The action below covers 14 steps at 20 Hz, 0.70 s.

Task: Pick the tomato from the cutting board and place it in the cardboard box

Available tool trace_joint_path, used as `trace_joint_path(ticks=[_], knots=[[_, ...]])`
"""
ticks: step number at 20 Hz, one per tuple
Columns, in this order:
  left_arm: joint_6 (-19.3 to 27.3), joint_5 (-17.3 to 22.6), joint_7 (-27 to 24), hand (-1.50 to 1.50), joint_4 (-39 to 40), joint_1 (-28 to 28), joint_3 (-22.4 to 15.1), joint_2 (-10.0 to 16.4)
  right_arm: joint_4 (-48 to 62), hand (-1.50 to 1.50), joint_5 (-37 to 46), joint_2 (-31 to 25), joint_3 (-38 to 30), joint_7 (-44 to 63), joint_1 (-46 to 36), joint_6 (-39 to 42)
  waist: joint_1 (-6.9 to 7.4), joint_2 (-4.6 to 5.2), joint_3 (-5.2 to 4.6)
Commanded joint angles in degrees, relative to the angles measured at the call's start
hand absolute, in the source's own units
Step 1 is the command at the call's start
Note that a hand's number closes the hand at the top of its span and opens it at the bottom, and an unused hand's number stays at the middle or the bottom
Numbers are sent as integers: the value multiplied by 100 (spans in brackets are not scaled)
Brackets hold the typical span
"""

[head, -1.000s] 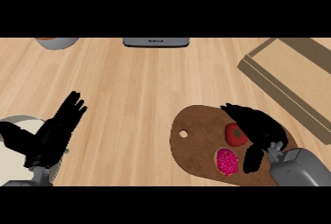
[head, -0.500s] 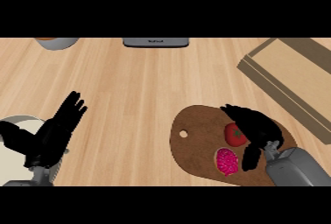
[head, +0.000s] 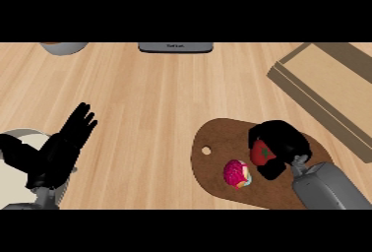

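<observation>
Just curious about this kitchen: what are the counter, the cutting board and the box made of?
The counter looks like pale matte wood: plank seams and grain show. The cutting board is darker brown and smooth, probably wood, no grain visible. The cardboard box is dull tan with flat walls, like cardboard.

the red tomato [head: 262,152], a green stem patch showing, is over the right part of the brown oval cutting board [head: 218,132], with the right hand [head: 282,140] curled round it. the tan cardboard box [head: 330,78] lies open and slantwise at upper right, apart from the board.
</observation>
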Motion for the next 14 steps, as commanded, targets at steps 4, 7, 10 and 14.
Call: trace_joint_path(ticks=[4,7,10,14], knots=[[-121,-29,-182,0,38,-131,637,425,345,150,238,6,-162,-553,-39,-357,23,-43,70],[101,-205,-65,0,-112,-114,350,232,1466,150,184,66,-628,-668,-873,-251,109,-22,74],[3,-136,-104,0,48,-320,513,361,2441,150,301,199,-798,-829,-1326,-505,179,9,76],[-299,123,-131,0,-311,123,687,552,2635,150,531,306,-840,-882,-1420,-852,151,-31,73]])
